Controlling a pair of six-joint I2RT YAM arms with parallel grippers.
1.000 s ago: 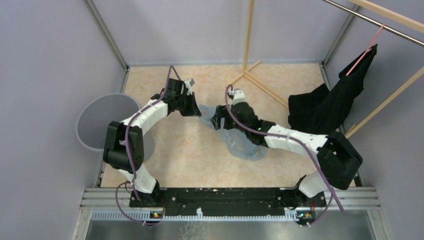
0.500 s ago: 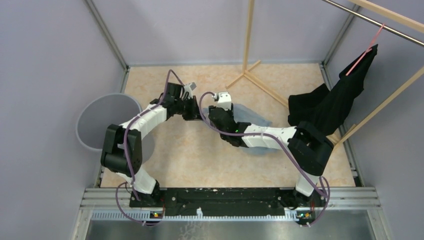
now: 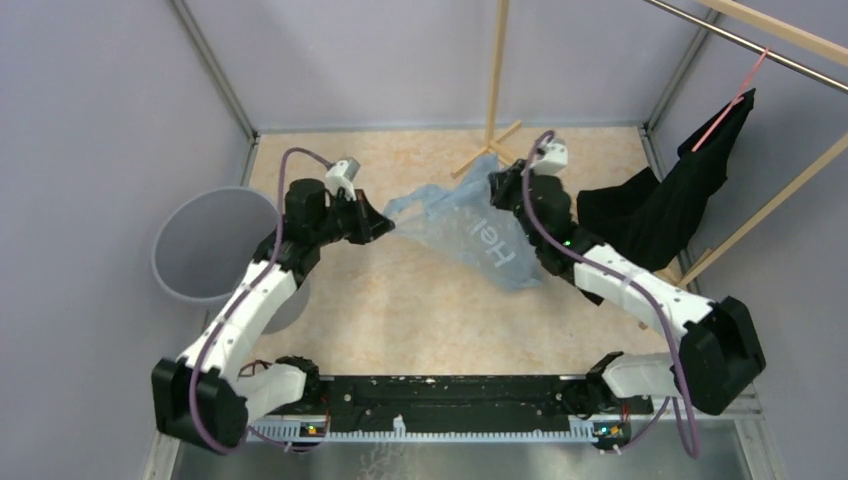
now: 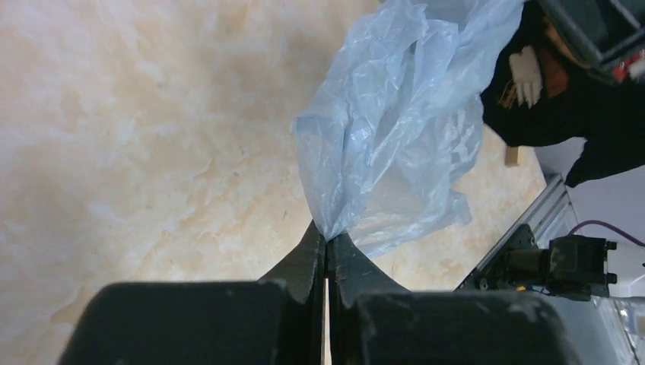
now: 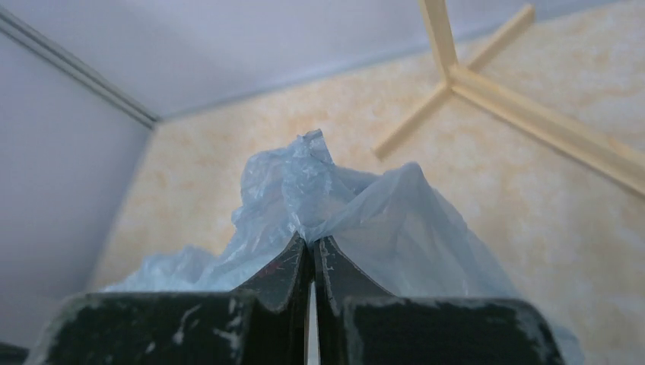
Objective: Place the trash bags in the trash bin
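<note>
A thin light-blue trash bag hangs stretched above the floor between both arms, with pale lettering on its lower part. My left gripper is shut on the bag's left corner; in the left wrist view the film fans out from the pinched tips. My right gripper is shut on the bag's upper right edge, and the film bunches over its tips. The round grey trash bin stands at the left wall, left of my left arm.
A black cloth garment hangs from a red hanger on a wooden rack at the right. The rack's wooden post and feet stand at the back centre, just behind the right gripper. Grey walls enclose the floor.
The right gripper closed on the bag and lifted it up and back to the right. The left arm rose, lifting the bag off the floor.
</note>
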